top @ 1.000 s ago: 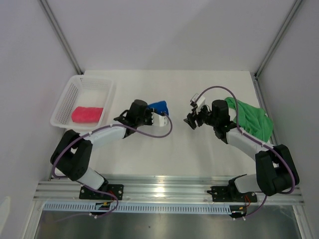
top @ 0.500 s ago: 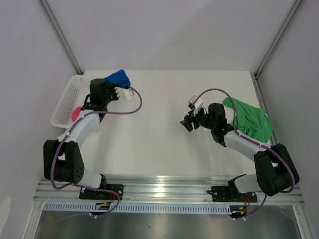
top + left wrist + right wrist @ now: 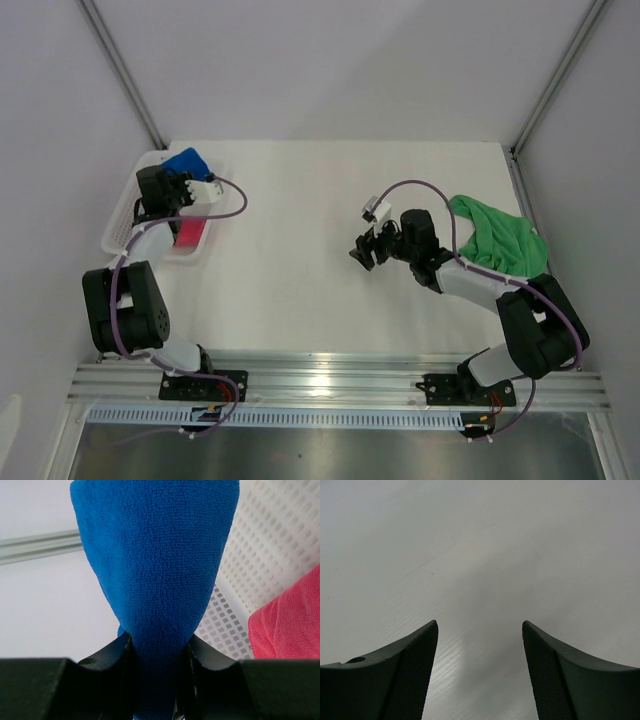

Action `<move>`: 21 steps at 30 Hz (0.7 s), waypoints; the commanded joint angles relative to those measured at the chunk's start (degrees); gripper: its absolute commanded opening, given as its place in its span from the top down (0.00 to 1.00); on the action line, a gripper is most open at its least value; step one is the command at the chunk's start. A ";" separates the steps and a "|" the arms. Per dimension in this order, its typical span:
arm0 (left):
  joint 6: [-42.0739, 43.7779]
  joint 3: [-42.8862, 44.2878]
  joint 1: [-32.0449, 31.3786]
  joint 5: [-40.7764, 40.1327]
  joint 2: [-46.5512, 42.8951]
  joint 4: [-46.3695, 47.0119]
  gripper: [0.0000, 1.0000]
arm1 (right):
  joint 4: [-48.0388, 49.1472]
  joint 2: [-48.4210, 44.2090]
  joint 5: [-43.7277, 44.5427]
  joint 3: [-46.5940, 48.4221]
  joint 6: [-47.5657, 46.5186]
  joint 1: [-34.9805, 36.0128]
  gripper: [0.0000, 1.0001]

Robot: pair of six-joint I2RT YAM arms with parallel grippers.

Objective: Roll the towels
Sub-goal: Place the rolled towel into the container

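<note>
Your left gripper point(image 3: 156, 662) is clamped on the royal blue towel point(image 3: 155, 555). Its jaws pinch the narrow end of the bunched cloth, which flares wider beyond the fingertips. It holds the towel above the far end of the white mesh basket point(image 3: 270, 545), which sits at the table's 10 o'clock corner. The pink-red towel point(image 3: 292, 625) lies inside the basket, at 6 o'clock from the blue one in the top view. Your right gripper point(image 3: 363, 252) has its jaws apart with nothing between them. It is over the bare white table point(image 3: 290, 200) near the middle, fingers aimed toward 9 o'clock. The bright green towel point(image 3: 497, 242) lies rumpled and unrolled on the table at 3 o'clock, beside that arm.
</note>
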 commanded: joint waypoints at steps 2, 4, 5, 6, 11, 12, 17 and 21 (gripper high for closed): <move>4.37 -0.30 2.44 3.04 2.75 4.49 0.99 | -1.04 0.70 1.86 4.06 1.19 1.24 0.29; 5.16 0.13 3.84 4.18 4.07 3.52 0.99 | -1.92 1.05 2.47 4.77 1.28 1.94 0.29; 6.65 0.66 4.37 4.62 5.64 2.56 0.99 | -2.80 1.40 2.91 5.55 1.37 2.12 0.29; 7.53 0.75 5.42 5.76 6.44 2.46 1.00 | -3.07 1.57 3.00 5.82 1.46 2.38 0.29; 12.28 1.71 6.39 11.64 9.08 -2.00 0.99 | -4.65 2.98 4.24 7.23 2.69 3.70 0.29; 12.72 2.15 6.74 13.22 9.26 -3.59 0.99 | -5.17 3.16 4.50 7.67 2.77 3.88 0.29; 17.89 9.71 9.38 17.37 13.47 -17.74 0.99 | -8.95 4.12 5.73 10.13 2.69 5.19 0.29; 22.21 12.25 10.61 19.04 15.85 -21.17 0.99 | -10.36 5.09 6.70 11.53 3.21 5.90 0.29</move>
